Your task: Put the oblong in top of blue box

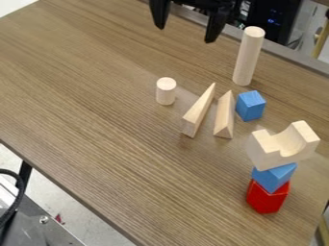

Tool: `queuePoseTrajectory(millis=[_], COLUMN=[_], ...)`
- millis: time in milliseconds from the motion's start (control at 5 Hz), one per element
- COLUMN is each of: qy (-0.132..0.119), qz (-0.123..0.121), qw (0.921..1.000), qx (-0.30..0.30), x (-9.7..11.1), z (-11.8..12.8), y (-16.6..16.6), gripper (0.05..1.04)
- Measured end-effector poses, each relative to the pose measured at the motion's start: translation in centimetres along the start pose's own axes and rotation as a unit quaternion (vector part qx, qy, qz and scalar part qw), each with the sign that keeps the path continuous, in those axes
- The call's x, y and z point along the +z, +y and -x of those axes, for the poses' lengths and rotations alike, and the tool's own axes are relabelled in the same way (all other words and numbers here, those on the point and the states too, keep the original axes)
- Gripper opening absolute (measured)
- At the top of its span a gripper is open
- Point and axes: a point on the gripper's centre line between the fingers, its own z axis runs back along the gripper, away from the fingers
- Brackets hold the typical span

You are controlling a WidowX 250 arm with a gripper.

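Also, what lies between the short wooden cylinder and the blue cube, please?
In the camera view, a longer wedge and a shorter wedge lie between the short cylinder and cube.

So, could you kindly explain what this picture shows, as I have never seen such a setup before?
This single picture comes from a fixed camera looking down at a slant on a wooden table. The black shape at the top edge is the robot arm's two-finger gripper; its fingers are apart and hold nothing.

Below it stand a tall wooden cylinder, probably the "oblong" in the task, and a short cylinder. Near the blue block lie two wooden wedges. Nearer the camera is a stack: red block at the bottom, blue triangular block, then a notched wooden block on top.
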Motion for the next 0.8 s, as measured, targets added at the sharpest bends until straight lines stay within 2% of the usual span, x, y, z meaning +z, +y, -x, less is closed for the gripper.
queuePoseTrajectory(millis=[200, 400, 600, 800], qy=[0.012, 0.006, 0.007, 0.014], qz=[-0.004, 0.008, 0.017, 0.012], qw=[0.9999, 0.9998, 0.9995, 0.9972], qx=[-0.001, 0.016, 0.026, 0.072], x=[-0.6, 0.3, -0.3, -1.7], z=[0.3, 0.0, -0.7, -1.5], y=[0.0, -1.4, -3.0, -5.0], gripper=[0.997, 0.997, 0.997, 0.997])
